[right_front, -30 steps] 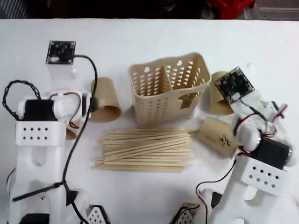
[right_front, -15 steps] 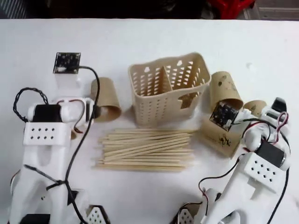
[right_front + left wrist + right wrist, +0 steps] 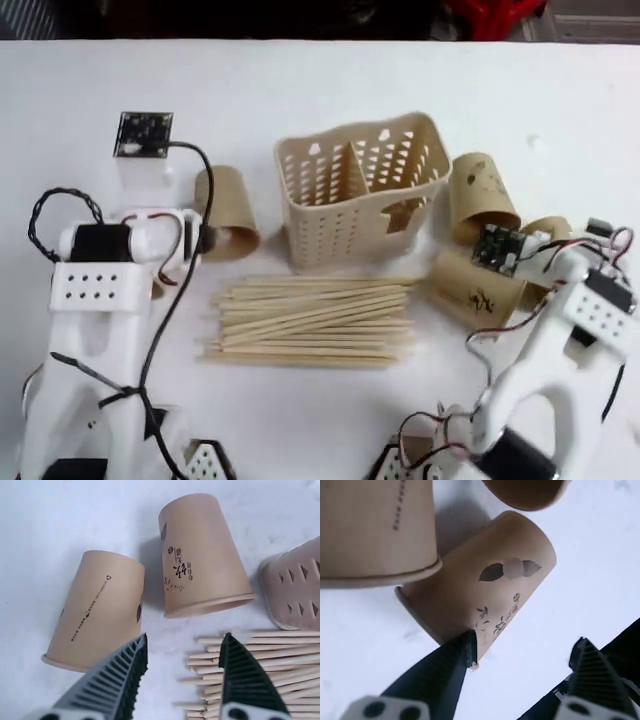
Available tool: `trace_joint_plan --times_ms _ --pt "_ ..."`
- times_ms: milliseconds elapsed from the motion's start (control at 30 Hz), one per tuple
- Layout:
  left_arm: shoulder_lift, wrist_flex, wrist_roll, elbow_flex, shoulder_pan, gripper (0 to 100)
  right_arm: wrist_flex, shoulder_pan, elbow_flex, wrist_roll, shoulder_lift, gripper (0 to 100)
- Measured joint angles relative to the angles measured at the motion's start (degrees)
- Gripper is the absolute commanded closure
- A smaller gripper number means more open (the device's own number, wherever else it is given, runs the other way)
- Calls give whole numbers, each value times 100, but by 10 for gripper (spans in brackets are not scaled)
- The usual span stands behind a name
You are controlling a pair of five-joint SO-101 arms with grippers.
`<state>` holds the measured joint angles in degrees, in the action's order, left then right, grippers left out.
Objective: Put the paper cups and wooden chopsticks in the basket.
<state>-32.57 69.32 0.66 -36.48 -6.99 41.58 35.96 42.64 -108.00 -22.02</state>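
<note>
Paper cups (image 3: 226, 212) all lie on their sides on the table (image 3: 300, 90), none in the basket (image 3: 350, 190) yet. The loose pile of wooden chopsticks (image 3: 310, 322) sits just beside the basket on the arms' side, untouched.

Right gripper (image 3: 525, 645): jaws spread, holding nothing. One fingertip (image 3: 460, 657) is at the wall of a lying cup (image 3: 480, 590) near its rim, and the other is out over bare table. Risks as I read them:
- The cup isn't between the jaws. Close now and that one finger just shoves it. It's round, light and on its side, so it rolls off.
- A neighbour cup (image 3: 375, 530) sits right against it (can't tell if they touch), with a third close by. A shove disturbs the whole cluster and may push one out of reach.
- The paper wall is thin. Pinch hard and it crushes. Pinch light and it slips on the lift.

Left gripper (image 3: 185, 640): also spread and empty, above the gap between a second lying cup (image 3: 100, 615) and the chopstick ends (image 3: 250, 667). Go straight down and one finger likely lands on the sticks and scatters them, or clips the cup rim.

The basket looks light and is divided in two. A cup dropped onto its rim or divider could tip it, slide it or jam crosswise.
</note>
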Motion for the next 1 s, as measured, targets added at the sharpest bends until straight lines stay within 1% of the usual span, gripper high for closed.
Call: trace_joint_plan --times_ms 100,167,267,567,733,800,900,1000 --pt "0 0 0 0 0 759 -97 53 -167 -53 299 700" --pt "0 0 0 0 0 759 -132 88 -202 -220 343 700" --pt "0 0 0 0 0 759 18 62 -220 -290 290 700" --pt "0 -35 9 -114 0 759 1653 9 -202 -325 -1037 700" --pt "0 -712 387 -607 0 759 2057 -18 -202 -343 -1609 699" --pt "0 -844 431 -659 0 759 2198 -79 -202 -369 -1670 698" --pt "0 -905 440 -659 0 759 2092 -53 -35 -431 -1679 697" --pt "0 -923 448 -677 0 759 1565 9 466 -870 -1688 699"
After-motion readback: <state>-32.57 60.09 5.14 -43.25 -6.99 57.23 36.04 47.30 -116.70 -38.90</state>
